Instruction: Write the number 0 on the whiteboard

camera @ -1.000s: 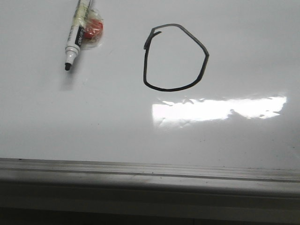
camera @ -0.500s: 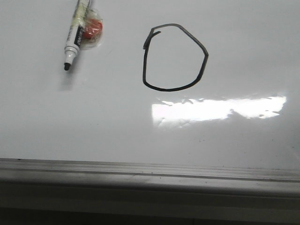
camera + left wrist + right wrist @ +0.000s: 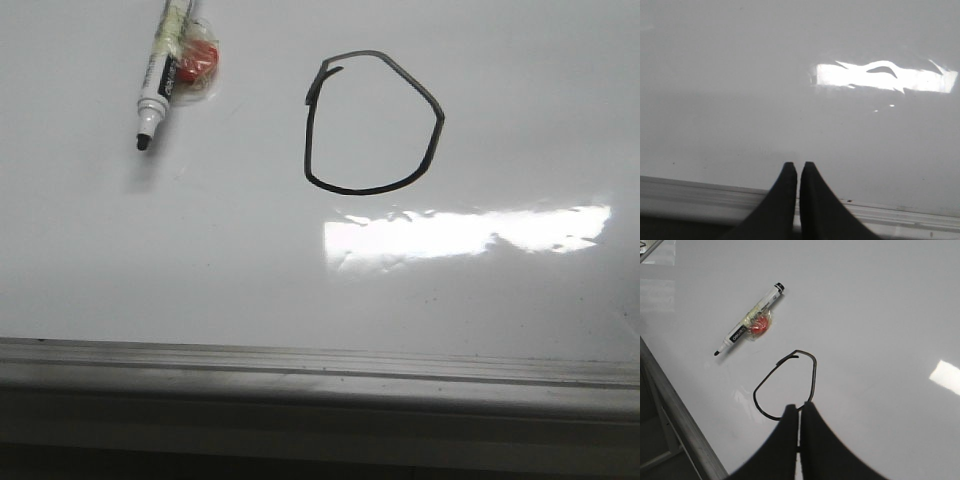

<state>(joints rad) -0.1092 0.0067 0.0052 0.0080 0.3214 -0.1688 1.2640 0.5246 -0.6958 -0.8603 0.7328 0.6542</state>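
Bright, even light; glare strip on whiteboard [image 3: 200, 260]; sharp focus.

The marker [image 3: 163, 62] runs off the front view's top edge, its rear end unseen.

whiteboard [image 3: 500, 300] — uncapped marker [image 3: 160, 75] lying on it, number 0 [image 3: 372, 122] drawn.

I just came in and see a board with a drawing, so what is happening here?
A closed black 0 is already drawn on the whiteboard. The marker, uncapped, lies on the board beside it, held by nothing. Both tools, left and right, are shut and empty above the board. The writing looks done.
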